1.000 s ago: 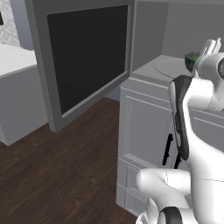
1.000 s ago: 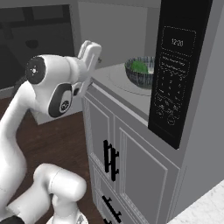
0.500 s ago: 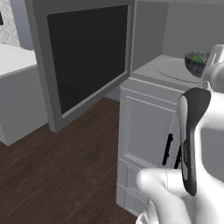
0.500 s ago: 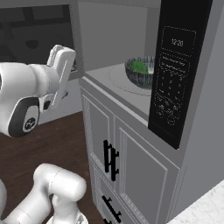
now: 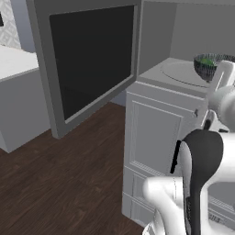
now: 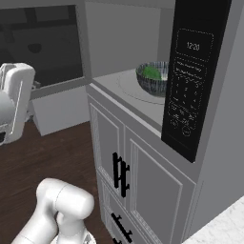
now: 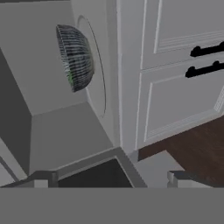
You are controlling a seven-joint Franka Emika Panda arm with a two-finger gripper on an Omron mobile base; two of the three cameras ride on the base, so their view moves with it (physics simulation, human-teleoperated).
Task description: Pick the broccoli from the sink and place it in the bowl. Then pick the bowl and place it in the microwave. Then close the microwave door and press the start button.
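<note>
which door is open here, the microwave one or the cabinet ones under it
The microwave door, swung wide with its black glass window; the cabinet doors below sit flush and shut.

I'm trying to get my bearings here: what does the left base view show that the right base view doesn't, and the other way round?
Left base view alone: the whole open door with its black glass, swung out to the left, and a pale counter beyond it.
Right base view alone: the black control panel with its clock and buttons.
Both: the bowl with the broccoli inside the microwave, plus the wooden floor.
</note>
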